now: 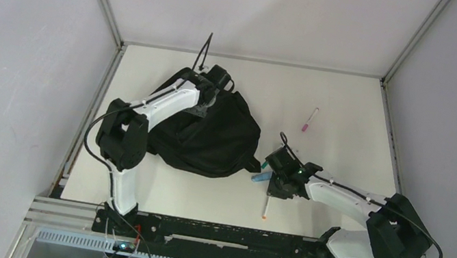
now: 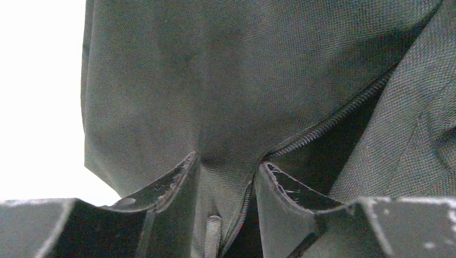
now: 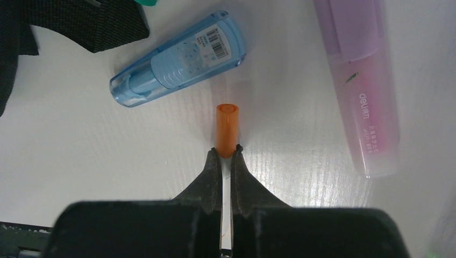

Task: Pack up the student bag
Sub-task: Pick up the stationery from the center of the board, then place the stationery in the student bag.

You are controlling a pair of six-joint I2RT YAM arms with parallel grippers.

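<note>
The right pincer (image 3: pixel 226 152) is clenched, an orange pen cap (image 3: pixel 227 122) poking out just past its tips, though whether it grips the pen cannot be told. In its own view a blue case (image 3: pixel 177 59) with a barcode sticker lies ahead-left of the tips and a pink highlighter (image 3: pixel 363 97) marked "deli" to their right. Farther off, the left pincer (image 2: pixel 227 161) is closing on a fold of the student bag (image 1: pixel 211 133) beside its zip (image 2: pixel 322 126), the bag resting on the worktop (image 1: pixel 340 105) left of the right pincer
</note>
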